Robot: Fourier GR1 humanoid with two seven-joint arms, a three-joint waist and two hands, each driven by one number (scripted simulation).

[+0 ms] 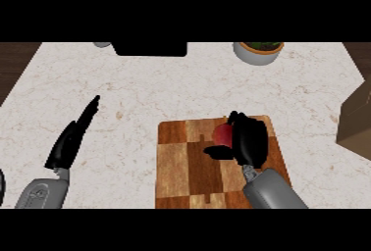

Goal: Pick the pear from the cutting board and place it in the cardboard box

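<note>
We see right hand (246, 139) curled round pear (223, 133) on cutting board (190, 166); pear mostly hidden. Left hand (71, 139) straight-fingered, well apart.

This is a kitchen, by the look of its fittings. A pale, speckled stone counter (181, 93) fills the view, with dark wood flooring showing past its angled corners. Beneath the right hand (246, 139) lies a chequered wooden cutting board (185, 166) of light and dark blocks. Well beyond the hand, at the counter's far edge, stands a grey pot (257, 53) holding a green plant, and further left of it a black, flat-fronted appliance (150, 49). To the hand's right, a brown cardboard box (357, 125) sits at the counter's edge.
</note>
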